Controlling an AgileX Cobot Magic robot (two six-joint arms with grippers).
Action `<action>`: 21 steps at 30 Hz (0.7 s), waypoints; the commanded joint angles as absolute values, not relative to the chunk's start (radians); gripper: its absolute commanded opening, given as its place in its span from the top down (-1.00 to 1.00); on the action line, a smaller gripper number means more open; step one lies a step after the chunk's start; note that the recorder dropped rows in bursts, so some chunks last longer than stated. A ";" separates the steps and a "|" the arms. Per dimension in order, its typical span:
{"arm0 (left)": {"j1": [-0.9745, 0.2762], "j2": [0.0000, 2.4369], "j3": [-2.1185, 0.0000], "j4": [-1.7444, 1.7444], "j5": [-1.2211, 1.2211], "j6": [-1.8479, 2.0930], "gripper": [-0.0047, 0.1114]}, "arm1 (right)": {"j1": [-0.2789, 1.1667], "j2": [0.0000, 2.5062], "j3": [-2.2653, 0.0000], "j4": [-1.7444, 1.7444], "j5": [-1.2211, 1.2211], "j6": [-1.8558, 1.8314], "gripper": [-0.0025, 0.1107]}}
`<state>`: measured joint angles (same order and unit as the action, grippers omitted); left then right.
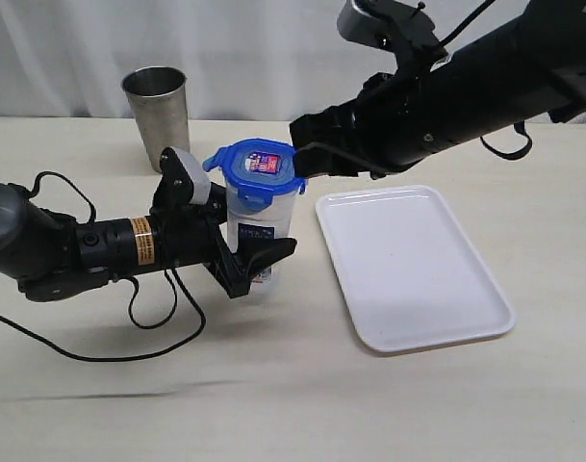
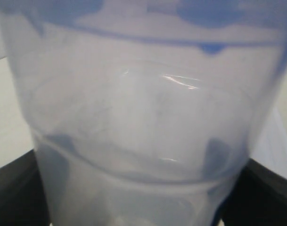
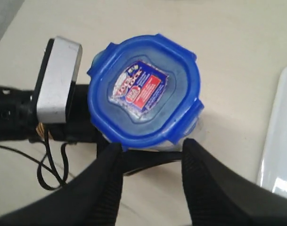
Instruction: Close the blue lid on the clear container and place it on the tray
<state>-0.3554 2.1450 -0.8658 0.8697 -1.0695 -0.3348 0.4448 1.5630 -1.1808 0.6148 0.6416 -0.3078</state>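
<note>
The clear container (image 1: 257, 223) stands upright on the table, with my left gripper (image 1: 246, 262) shut on its lower part. It fills the left wrist view (image 2: 143, 117), with a black finger (image 2: 13, 188) on either side. The blue lid (image 1: 260, 169) with its red-and-white sticker sits on the container's mouth, and its side flaps flare outward. My right gripper (image 1: 308, 146) hovers open just beside the lid's tray-side edge. Its fingertips (image 3: 112, 150) stand apart at the rim of the lid (image 3: 143, 89) with nothing between them. The white tray (image 1: 413, 265) lies right of the container.
A grey steel cup (image 1: 158, 104) stands at the back left of the table. The left arm and its cable (image 1: 129, 327) lie along the table's left side. The tray's edge (image 3: 280, 141) shows in the right wrist view.
</note>
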 commanded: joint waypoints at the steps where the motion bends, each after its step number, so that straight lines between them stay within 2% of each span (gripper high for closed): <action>1: -0.359 2.138 -0.864 0.838 -1.095 -0.345 0.92 | 0.444 1.610 -1.168 0.705 0.592 -0.267 0.27; 12: -0.359 2.138 -0.864 0.853 -1.097 -0.341 0.92 | 0.442 1.696 -1.170 0.778 0.537 -0.321 0.27; 16: -0.359 2.138 -0.864 0.853 -1.097 -0.337 0.92 | 0.442 1.696 -1.170 0.842 0.525 -0.387 0.34; 21: -0.359 2.138 -0.864 0.860 -1.097 -0.337 0.92 | 0.442 1.697 -1.170 0.905 0.502 -0.416 0.29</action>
<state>-0.3535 2.1471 -0.8644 0.8482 -1.0335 -0.3376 0.4448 1.6935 -1.1734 0.8657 0.5249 -0.3887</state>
